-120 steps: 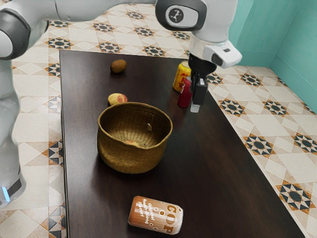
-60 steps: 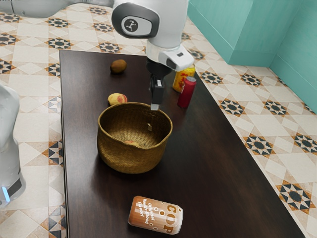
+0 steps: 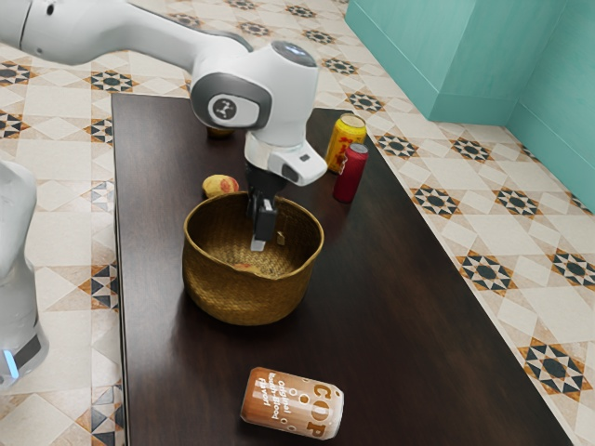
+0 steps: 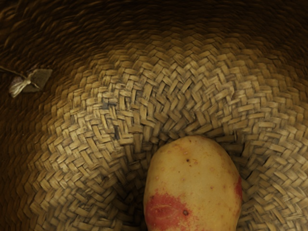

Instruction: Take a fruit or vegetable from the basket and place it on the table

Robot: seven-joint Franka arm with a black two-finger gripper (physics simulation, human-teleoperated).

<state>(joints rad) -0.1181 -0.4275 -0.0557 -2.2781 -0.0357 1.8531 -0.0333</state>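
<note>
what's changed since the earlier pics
My gripper swung from by the red can toward the exterior view's left, then came down into the mouth of the basket. I see nothing taken hold of or let go. The basket, the potato inside it and the cans stayed put.

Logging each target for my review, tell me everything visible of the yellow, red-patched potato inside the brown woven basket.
The oval yellow potato with red patches has matte-looking skin, dotted with small dark pits. It lies on its side on the floor of the round brown woven basket, below the black two-finger gripper.
</note>
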